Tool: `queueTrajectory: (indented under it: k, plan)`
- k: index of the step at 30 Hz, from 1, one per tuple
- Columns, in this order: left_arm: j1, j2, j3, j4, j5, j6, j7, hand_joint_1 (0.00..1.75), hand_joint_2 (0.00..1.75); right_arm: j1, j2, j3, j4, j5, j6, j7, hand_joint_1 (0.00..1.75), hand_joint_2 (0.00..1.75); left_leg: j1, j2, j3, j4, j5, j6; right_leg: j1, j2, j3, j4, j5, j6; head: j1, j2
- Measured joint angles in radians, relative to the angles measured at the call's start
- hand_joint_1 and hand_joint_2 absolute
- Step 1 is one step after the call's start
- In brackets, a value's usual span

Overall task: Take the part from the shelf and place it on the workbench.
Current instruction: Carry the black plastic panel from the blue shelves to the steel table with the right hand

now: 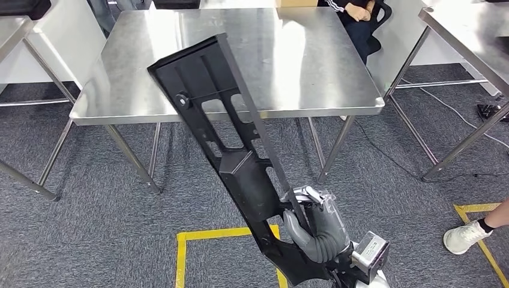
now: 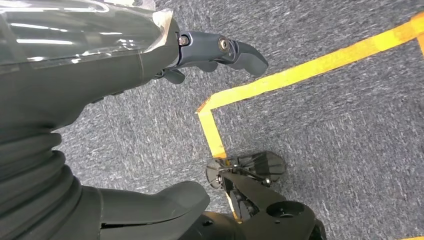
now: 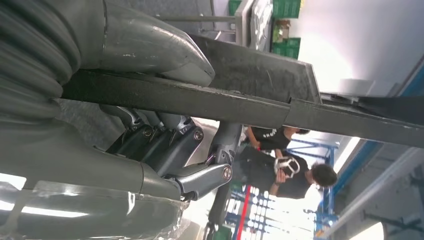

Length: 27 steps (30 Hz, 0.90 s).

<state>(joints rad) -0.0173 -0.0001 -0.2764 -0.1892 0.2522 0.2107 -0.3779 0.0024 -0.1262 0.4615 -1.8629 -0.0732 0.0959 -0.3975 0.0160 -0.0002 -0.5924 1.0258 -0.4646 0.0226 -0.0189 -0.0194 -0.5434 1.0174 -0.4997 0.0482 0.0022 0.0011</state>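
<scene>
The part (image 1: 228, 150) is a long black plastic frame with cut-outs and a boxy block in its middle. It slants up from the lower right, and its upper end overlaps the near edge of the steel workbench (image 1: 312, 66) in the head view. My right hand (image 1: 318, 231) grips the part near its lower end. In the right wrist view the thumb (image 3: 150, 45) lies over a bar of the part (image 3: 250, 107) and the darker fingers (image 3: 200, 175) curl under it. My left hand (image 2: 75, 100) hangs above the carpet with thumb and fingers apart, holding nothing.
More steel tables stand at the left (image 1: 12, 27) and at the right (image 1: 468, 30). Yellow tape (image 1: 210, 235) marks the grey carpet before the workbench. A person's shoe (image 1: 465, 237) is at the right edge, and a seated person (image 1: 360, 15) is behind the workbench.
</scene>
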Motion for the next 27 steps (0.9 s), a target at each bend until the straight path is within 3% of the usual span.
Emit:
queueTrajectory:
  k: [2, 4, 5, 6, 7, 8, 10, 11, 13, 16, 17, 19, 20, 21, 22, 23, 25, 27]
  plan:
    - [0.000, 0.001, 0.000, 0.000, 0.000, -0.007, -0.002, 0.00, 1.75, 0.000, 0.000, 0.002, -0.001, 0.000, 0.000, 0.001, 1.75, 1.75, 0.003, -0.002, 0.008, -0.005, 0.003, 0.014, 0.000, 0.005, -0.039, 0.079, -0.036, -0.002, 0.003, 0.000]
    - [0.000, 0.001, 0.000, 0.000, 0.001, -0.012, -0.003, 0.00, 1.75, 0.000, -0.001, 0.003, -0.001, -0.001, 0.000, 0.003, 1.75, 1.75, 0.000, -0.005, 0.009, -0.005, 0.001, 0.022, 0.000, 0.011, -0.114, 0.219, -0.086, -0.009, 0.005, 0.000]
    - [0.000, 0.002, 0.000, 0.000, 0.001, -0.013, -0.003, 0.00, 1.75, 0.001, -0.001, 0.003, -0.001, -0.001, 0.000, 0.004, 1.75, 1.75, -0.002, -0.007, 0.010, -0.004, 0.000, 0.024, 0.000, 0.013, -0.146, 0.271, -0.098, -0.008, 0.005, 0.000]
    - [0.001, 0.001, 0.000, 0.000, 0.001, -0.015, -0.003, 0.00, 1.75, 0.001, -0.002, 0.004, -0.001, -0.001, 0.000, 0.004, 1.75, 1.75, -0.004, -0.011, 0.012, -0.004, -0.003, 0.024, 0.000, 0.014, -0.162, 0.287, -0.093, -0.003, 0.004, 0.000]
    - [0.001, 0.001, 0.000, 0.000, 0.001, -0.015, -0.003, 0.00, 1.75, 0.001, -0.002, 0.004, -0.001, -0.001, 0.000, 0.005, 1.75, 1.75, -0.004, -0.014, 0.015, -0.004, -0.005, 0.024, 0.000, 0.014, -0.156, 0.261, -0.072, 0.003, 0.004, 0.000]
    - [0.001, 0.001, 0.000, 0.000, 0.001, -0.016, -0.003, 0.00, 1.75, 0.001, -0.003, 0.004, -0.001, -0.001, 0.000, 0.005, 1.75, 1.75, -0.005, -0.018, 0.020, -0.004, -0.008, 0.023, 0.001, 0.015, -0.131, 0.199, -0.040, 0.010, 0.005, 0.000]
    - [0.001, 0.000, 0.000, 0.000, 0.001, -0.017, -0.003, 0.00, 1.75, 0.000, -0.003, 0.004, -0.001, -0.001, 0.000, 0.005, 1.75, 1.75, -0.007, -0.023, 0.029, -0.004, -0.016, 0.016, 0.005, 0.016, -0.069, 0.057, 0.020, 0.010, 0.005, 0.000]
    - [0.001, 0.000, 0.000, 0.000, 0.001, -0.017, -0.003, 0.00, 1.75, 0.000, -0.004, 0.004, -0.001, -0.001, 0.000, 0.005, 1.75, 1.75, -0.009, -0.025, 0.031, -0.003, -0.020, 0.011, 0.009, 0.016, -0.050, 0.015, 0.035, 0.003, 0.004, 0.000]
    - [0.001, 0.000, 0.000, 0.000, 0.001, -0.017, -0.003, 0.00, 1.75, -0.001, -0.004, 0.004, -0.001, -0.001, 0.000, 0.005, 1.75, 1.75, -0.011, -0.027, 0.034, -0.005, -0.026, 0.001, 0.016, 0.017, -0.039, -0.003, 0.041, -0.012, 0.003, 0.000]
    - [0.001, 0.002, 0.000, 0.000, 0.001, -0.016, -0.003, 0.00, 1.75, -0.001, -0.004, 0.004, -0.002, -0.001, 0.000, 0.005, 1.75, 1.75, -0.006, -0.020, 0.024, 0.021, -0.044, -0.014, 0.003, 0.017, -0.026, -0.014, 0.042, -0.034, 0.002, 0.000]
    - [0.001, 0.002, 0.000, 0.000, 0.001, -0.016, -0.003, 0.00, 1.75, -0.001, -0.003, 0.004, -0.003, -0.001, 0.000, 0.005, 1.75, 1.75, -0.004, -0.017, 0.005, 0.062, -0.065, -0.019, -0.002, 0.016, -0.020, -0.017, 0.041, -0.041, 0.000, 0.000]
    - [0.001, 0.001, 0.000, 0.000, 0.001, -0.016, -0.003, 0.00, 1.75, -0.002, -0.003, 0.004, -0.004, -0.001, 0.001, 0.005, 1.75, 1.75, -0.001, -0.012, -0.066, 0.192, -0.120, -0.027, -0.002, 0.015, -0.013, -0.017, 0.034, -0.051, -0.001, 0.000]
    - [0.002, 0.001, 0.000, 0.000, 0.001, -0.016, -0.003, 0.00, 1.75, -0.001, -0.003, 0.004, -0.003, -0.001, 0.001, 0.005, 1.75, 1.75, 0.001, -0.011, -0.101, 0.249, -0.135, -0.031, -0.001, 0.014, -0.010, -0.017, 0.031, -0.054, -0.001, 0.000]
    - [0.003, 0.002, 0.000, 0.000, 0.001, -0.016, -0.003, 0.00, 1.75, -0.001, -0.003, 0.004, -0.003, -0.001, 0.001, 0.005, 1.75, 1.75, 0.003, -0.010, -0.125, 0.277, -0.132, -0.034, -0.001, 0.014, -0.006, -0.017, 0.027, -0.055, -0.001, 0.000]
    - [0.004, 0.002, 0.000, 0.000, 0.001, -0.016, -0.003, 0.00, 1.75, 0.000, -0.003, 0.004, -0.003, -0.001, 0.001, 0.005, 1.75, 1.75, 0.006, -0.007, -0.128, 0.265, -0.109, -0.037, -0.002, 0.015, -0.001, -0.017, 0.023, -0.053, -0.002, 0.000]
    - [0.004, 0.003, 0.000, 0.000, 0.001, -0.016, -0.003, 0.00, 1.75, 0.000, -0.003, 0.004, -0.003, -0.001, 0.001, 0.005, 1.75, 1.75, 0.009, -0.005, -0.112, 0.217, -0.070, -0.039, -0.003, 0.016, 0.006, -0.016, 0.017, -0.050, -0.002, 0.000]
    - [0.004, 0.005, 0.000, 0.000, 0.001, -0.016, -0.003, 0.00, 1.75, 0.000, -0.003, 0.004, -0.003, -0.001, 0.001, 0.005, 1.75, 1.75, 0.013, 0.002, -0.052, 0.081, -0.002, -0.041, -0.002, 0.017, 0.018, -0.015, 0.003, -0.038, -0.004, 0.000]
    - [0.002, 0.005, 0.000, 0.000, 0.001, -0.016, -0.003, 0.00, 1.75, -0.001, -0.003, 0.004, -0.004, -0.001, 0.001, 0.005, 1.75, 1.75, 0.009, 0.002, -0.013, 0.012, 0.012, -0.033, 0.004, 0.017, 0.023, -0.015, -0.008, -0.024, -0.004, 0.000]
